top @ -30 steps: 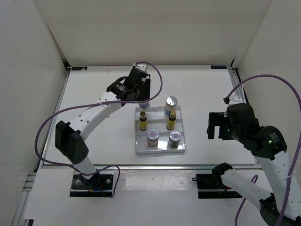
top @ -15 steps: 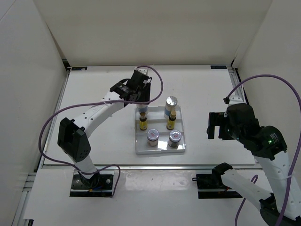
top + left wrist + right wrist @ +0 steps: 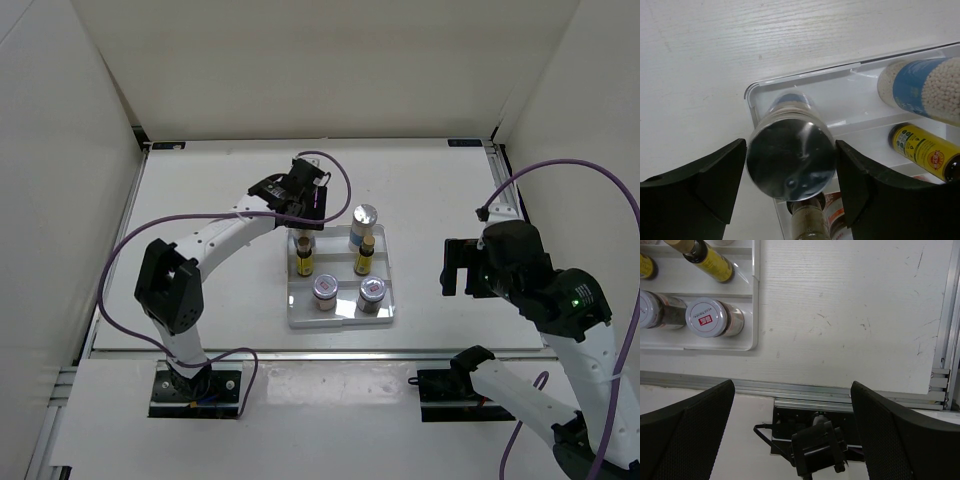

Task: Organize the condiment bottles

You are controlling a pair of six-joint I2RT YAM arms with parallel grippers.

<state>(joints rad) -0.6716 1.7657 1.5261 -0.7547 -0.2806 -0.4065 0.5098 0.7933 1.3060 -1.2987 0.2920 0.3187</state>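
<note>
While the left gripper (image 3: pixel 303 203) hung over the far-left corner of the tray (image 3: pixel 340 321), the right gripper (image 3: pixel 458 266) sat well to the right of the tray. Seen from the left wrist, its fingers (image 3: pixel 710 180) were opening around a tall silver-lidded bottle (image 3: pixel 790 162) in that corner. Seen from the right wrist, the fingers (image 3: pixel 690 435) were spread wide apart, right of the tray.

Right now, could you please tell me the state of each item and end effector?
Left end effector: opening around released tall bottle.
Released tall bottle: upright, in tray's back-left corner.
Other tall bottle: upright, lidded.
Yellow bottles: upright, capped.
Short jars: upright, lidded.
Right end effector: open, empty.
</note>
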